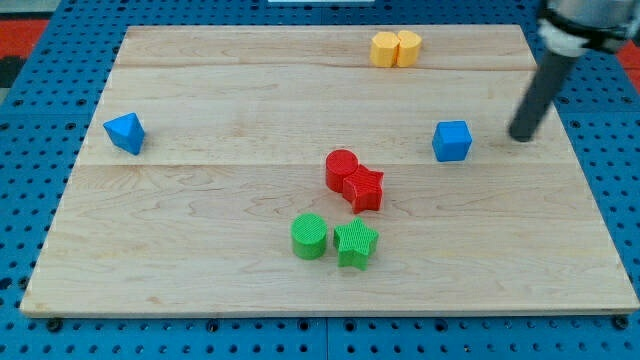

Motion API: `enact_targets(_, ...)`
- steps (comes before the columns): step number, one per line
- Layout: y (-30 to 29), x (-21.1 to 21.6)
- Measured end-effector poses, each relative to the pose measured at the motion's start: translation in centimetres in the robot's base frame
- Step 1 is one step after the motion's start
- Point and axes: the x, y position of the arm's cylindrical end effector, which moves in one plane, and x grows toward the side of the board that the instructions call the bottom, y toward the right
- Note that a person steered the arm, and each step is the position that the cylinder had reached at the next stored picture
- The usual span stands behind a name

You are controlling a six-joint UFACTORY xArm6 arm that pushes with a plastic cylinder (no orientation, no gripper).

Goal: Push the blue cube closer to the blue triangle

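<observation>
The blue cube (452, 141) sits on the wooden board at the view's right. The blue triangle (125, 132) lies far off at the view's left edge of the board. My tip (520, 137) is down on the board just right of the blue cube, with a small gap between them. The dark rod rises from the tip toward the view's top right corner.
A red cylinder (341, 168) and a red star (365, 188) touch near the middle. A green cylinder (310, 237) and a green star (355, 243) sit below them. Two yellow blocks (396, 48) sit at the top edge. The wooden board (200, 220) rests on blue pegboard.
</observation>
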Motion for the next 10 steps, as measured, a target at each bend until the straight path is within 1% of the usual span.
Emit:
enact_targets(1,-9.0,-0.5)
enact_targets(2,-7.5,-0.7)
enact_targets(3,-1.3,2.0)
enact_targets(4,-8.0,3.1)
enact_targets(5,-16.4,3.1)
enact_targets(6,-16.0,3.6)
enact_targets(8,-30.5,1.8)
enact_targets(9,-33.6,0.8)
enact_targets(10,-33.9,5.2)
